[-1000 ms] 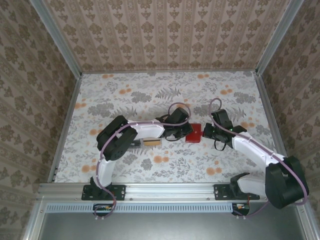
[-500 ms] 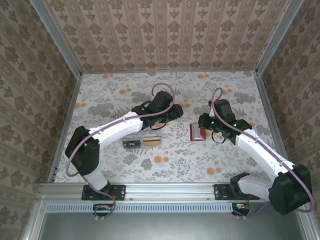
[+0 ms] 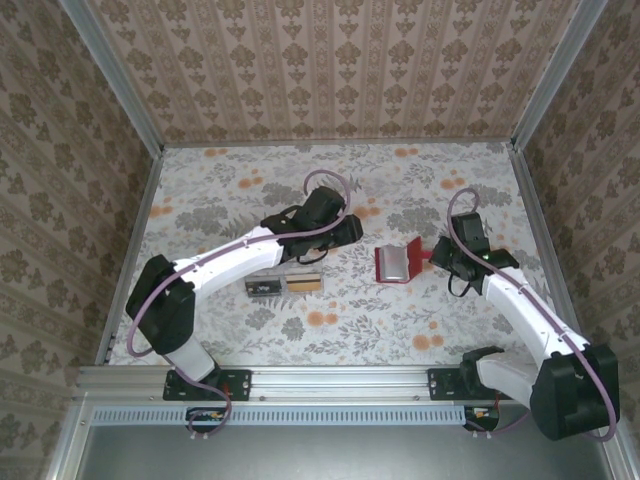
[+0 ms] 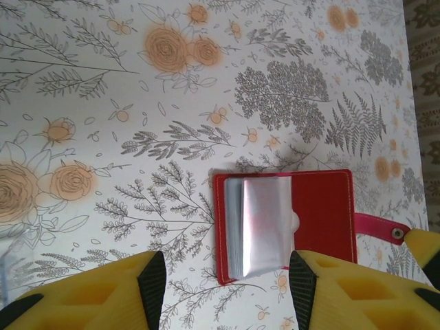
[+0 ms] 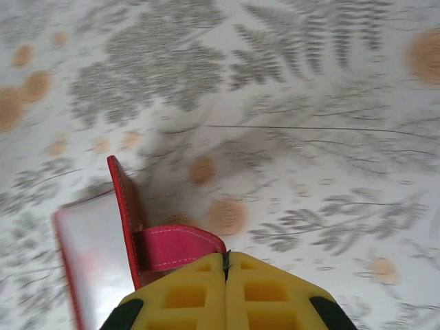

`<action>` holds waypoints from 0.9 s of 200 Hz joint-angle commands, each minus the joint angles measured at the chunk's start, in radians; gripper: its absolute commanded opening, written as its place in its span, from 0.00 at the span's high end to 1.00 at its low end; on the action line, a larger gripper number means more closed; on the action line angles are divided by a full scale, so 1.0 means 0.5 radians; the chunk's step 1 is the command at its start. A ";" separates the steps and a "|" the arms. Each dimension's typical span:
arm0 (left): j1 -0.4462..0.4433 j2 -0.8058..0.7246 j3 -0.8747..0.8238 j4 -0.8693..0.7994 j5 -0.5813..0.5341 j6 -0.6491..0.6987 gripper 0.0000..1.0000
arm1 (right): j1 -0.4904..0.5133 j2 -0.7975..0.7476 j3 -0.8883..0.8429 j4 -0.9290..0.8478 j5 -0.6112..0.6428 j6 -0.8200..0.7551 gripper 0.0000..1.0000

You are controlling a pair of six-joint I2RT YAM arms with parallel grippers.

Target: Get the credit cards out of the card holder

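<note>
The red card holder [image 3: 396, 263] lies open on the flowered table, its clear sleeves [image 4: 265, 223] lying flat on the red cover [image 4: 323, 203]. My right gripper [image 5: 225, 260] is shut on the holder's pink strap [image 5: 175, 247] and holds that flap raised at the holder's right side [image 3: 440, 255]. My left gripper [image 4: 227, 289] hovers open above the table, nothing between its fingers; from above it sits just left of the holder [image 3: 345, 232]. A dark grey credit card [image 3: 265, 286] and a tan card [image 3: 306, 283] lie flat on the table under the left arm.
The table is boxed in by patterned walls with metal rails [image 3: 135, 240] on the left, right and back. The right gripper's yellow finger [image 4: 423, 244] shows at the strap's snap end.
The left arm has unfolded and drawn back from the holder with its gripper opening, uncovering the dark grey card. The right gripper pulled the strap rightward and the holder swung open.
</note>
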 commanded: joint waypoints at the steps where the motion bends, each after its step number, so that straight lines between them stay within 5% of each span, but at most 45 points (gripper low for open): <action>1: -0.031 0.041 -0.004 0.047 0.055 0.097 0.47 | -0.011 0.062 -0.001 -0.150 0.242 -0.026 0.92; 16: -0.046 0.084 0.015 0.064 0.101 0.116 0.47 | -0.011 0.108 0.033 -0.163 0.235 -0.033 0.82; 35: -0.071 0.128 0.051 0.052 0.115 0.151 0.47 | -0.007 0.091 0.036 -0.114 0.092 -0.078 0.54; 56: -0.084 0.164 0.061 0.074 0.144 0.164 0.46 | 0.046 0.060 0.041 -0.041 -0.024 -0.112 0.35; 133: -0.098 0.242 0.076 0.095 0.201 0.175 0.46 | 0.214 0.283 0.202 0.066 -0.260 -0.147 0.28; 180: -0.098 0.257 0.054 0.121 0.228 0.175 0.46 | 0.260 0.468 0.288 -0.033 -0.134 -0.142 0.31</action>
